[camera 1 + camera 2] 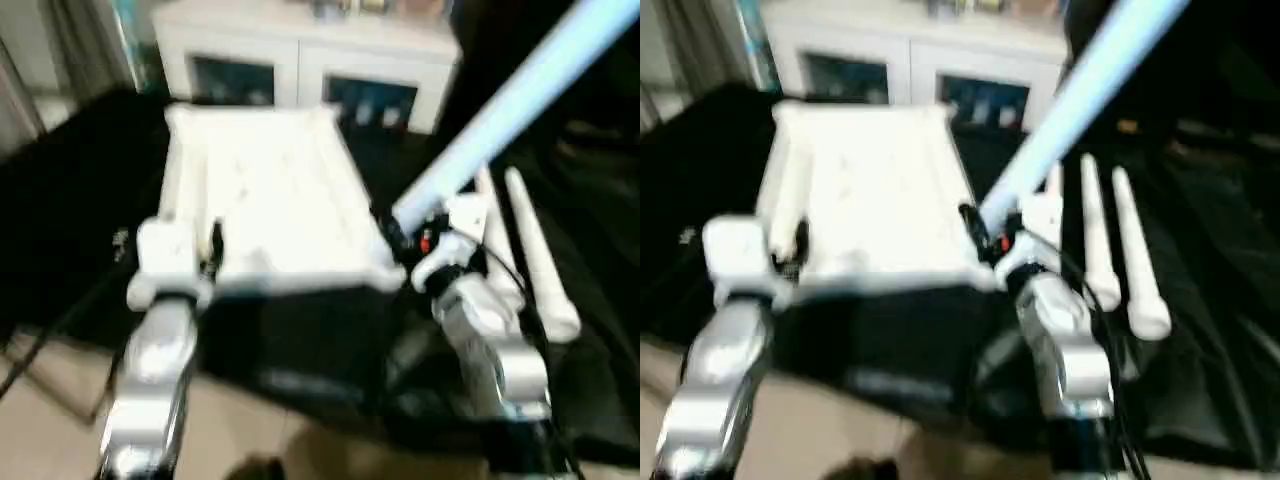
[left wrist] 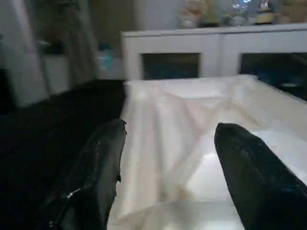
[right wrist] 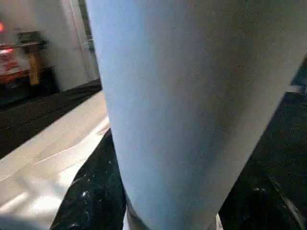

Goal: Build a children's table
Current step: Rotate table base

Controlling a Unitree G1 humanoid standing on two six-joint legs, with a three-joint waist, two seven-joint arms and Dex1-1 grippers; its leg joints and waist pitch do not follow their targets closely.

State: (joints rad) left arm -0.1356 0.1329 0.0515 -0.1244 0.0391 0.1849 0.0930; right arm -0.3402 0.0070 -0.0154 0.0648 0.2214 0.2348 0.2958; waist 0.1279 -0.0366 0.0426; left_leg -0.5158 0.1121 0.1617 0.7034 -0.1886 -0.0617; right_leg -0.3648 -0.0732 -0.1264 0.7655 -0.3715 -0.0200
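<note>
The tabletop lies underside up at centre frame on the black-draped desk, three spare legs resting at its right. The right gripper has its fingers clamped on a leg that slants to the upper right, its lower end by the near-right corner. The left gripper hovers at the near-left corner, fingers spread, holding nothing. Best now: stand that leg upright over the socket, then push straight down.

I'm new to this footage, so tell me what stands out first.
A long white leg slants up and away, gripped at its lower end by the right gripper. The white tabletop lies underside up on black cloth, the open left gripper at its near edge. Spare legs lie at right.
</note>
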